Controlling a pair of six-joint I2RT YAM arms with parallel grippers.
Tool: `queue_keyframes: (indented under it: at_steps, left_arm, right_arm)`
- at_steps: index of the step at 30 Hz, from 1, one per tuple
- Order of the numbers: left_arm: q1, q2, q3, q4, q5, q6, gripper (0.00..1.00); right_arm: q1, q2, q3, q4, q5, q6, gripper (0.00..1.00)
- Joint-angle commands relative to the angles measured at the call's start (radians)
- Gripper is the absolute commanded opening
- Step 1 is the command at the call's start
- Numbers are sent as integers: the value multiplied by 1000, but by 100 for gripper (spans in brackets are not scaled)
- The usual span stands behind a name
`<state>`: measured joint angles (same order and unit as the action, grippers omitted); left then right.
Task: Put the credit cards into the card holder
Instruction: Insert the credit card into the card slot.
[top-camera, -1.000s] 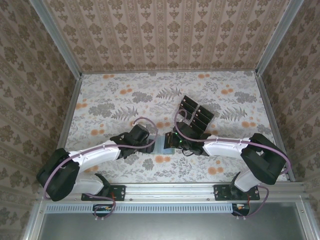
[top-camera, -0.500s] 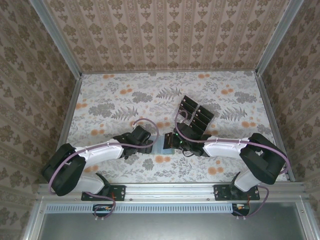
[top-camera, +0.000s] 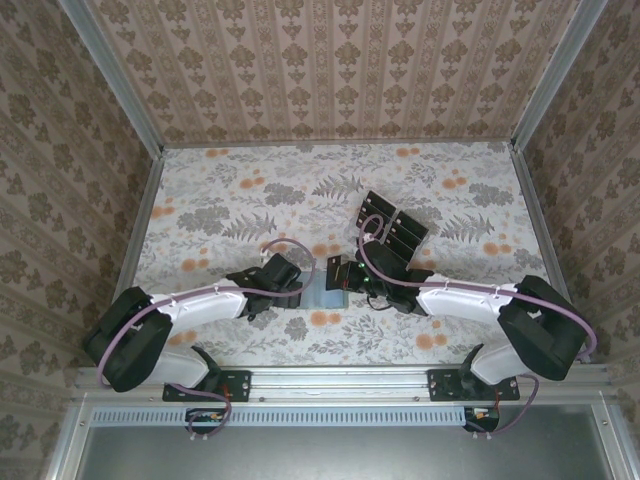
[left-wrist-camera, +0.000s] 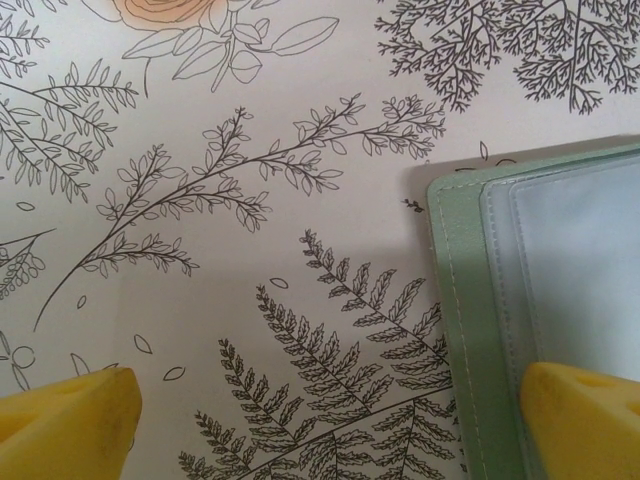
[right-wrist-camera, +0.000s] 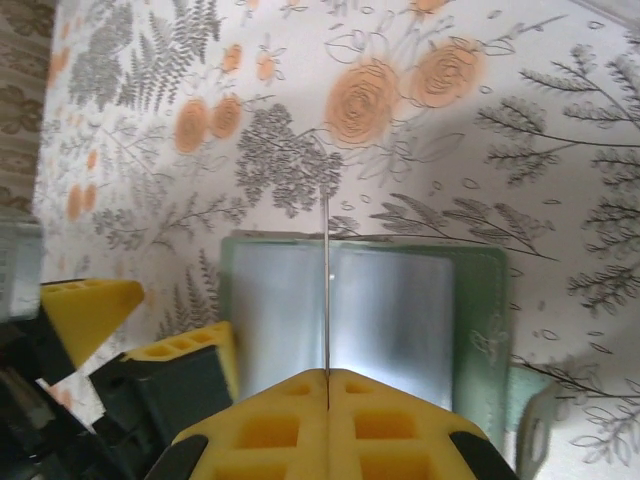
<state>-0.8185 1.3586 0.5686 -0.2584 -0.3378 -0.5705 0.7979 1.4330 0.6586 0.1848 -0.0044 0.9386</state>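
Your right gripper (right-wrist-camera: 327, 378) clenched 1 credit card (right-wrist-camera: 327, 290) edge-on over the card holder (right-wrist-camera: 400, 310), left gripper (left-wrist-camera: 325, 420) released; you needed it squared before lowering.

The top camera looks steeply down from above and behind the arm bases (top-camera: 225, 383), taking in the whole table (top-camera: 230, 190). Each wrist camera looks down, close, past its own gripper. The wallet (left-wrist-camera: 465, 300) lies at the right side of the left gripper (left-wrist-camera: 325, 430) and just ahead of the right gripper (right-wrist-camera: 328, 378), whose card (right-wrist-camera: 327, 290) shows edge-on. All three views share the wallet.
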Motion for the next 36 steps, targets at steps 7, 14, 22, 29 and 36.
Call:
queue_keyframes:
  at_steps: [7, 14, 22, 29, 36]
  left_arm:
    - [-5, 4, -27, -21, -21, -29, 99]
    - [-5, 5, -32, -17, -19, -31, 99]
    - [-4, 9, -37, -10, -15, -32, 99]
    - [-5, 9, -36, -7, -13, -32, 99]
    - [-5, 15, -36, -7, -11, -32, 99]
  right_arm:
    - [3, 52, -55, 236, -57, -1, 0]
    - [12, 108, -81, 337, -59, 14, 0]
    - [20, 157, -99, 399, -60, 34, 0]
    - [28, 182, -117, 422, -54, 43, 0]
    - [36, 209, -137, 460, -57, 58, 0]
